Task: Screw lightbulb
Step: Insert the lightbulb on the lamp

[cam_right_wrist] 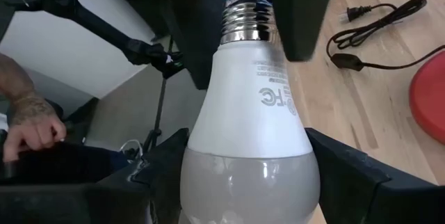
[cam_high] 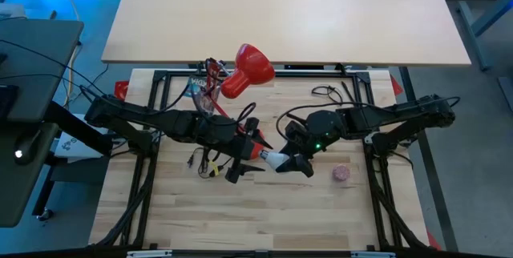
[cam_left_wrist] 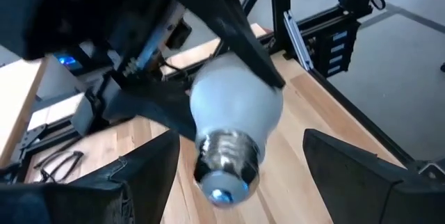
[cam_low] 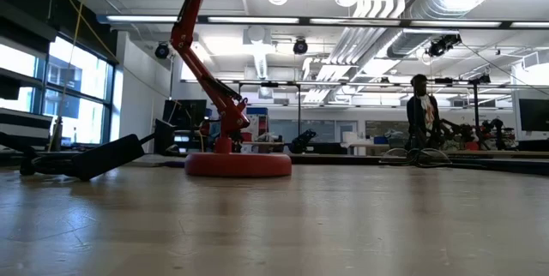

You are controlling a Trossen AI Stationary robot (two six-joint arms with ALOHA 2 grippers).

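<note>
The bulb (cam_high: pixel 277 160) is held in mid-air over the table's (cam_high: pixel 321 218) centre, right fingers (cam_right_wrist: pixel 348 175) clamped on its glass. Left fingers (cam_left_wrist: pixel 361 175) stand apart around the screw base, not gripping. The lamp (cam_high: pixel 250 67) stands at 12 o'clock, well apart; screwing in is yet to begin.

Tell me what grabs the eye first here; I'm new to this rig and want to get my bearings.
Mid-table, the two arms meet around a white lightbulb: the right end effector holds its glass end, while the left end effector stands open on either side of the screw base. Behind them, at the table's far edge, the red lamp stands out, and a small pink ball lies alone to the right.
</note>
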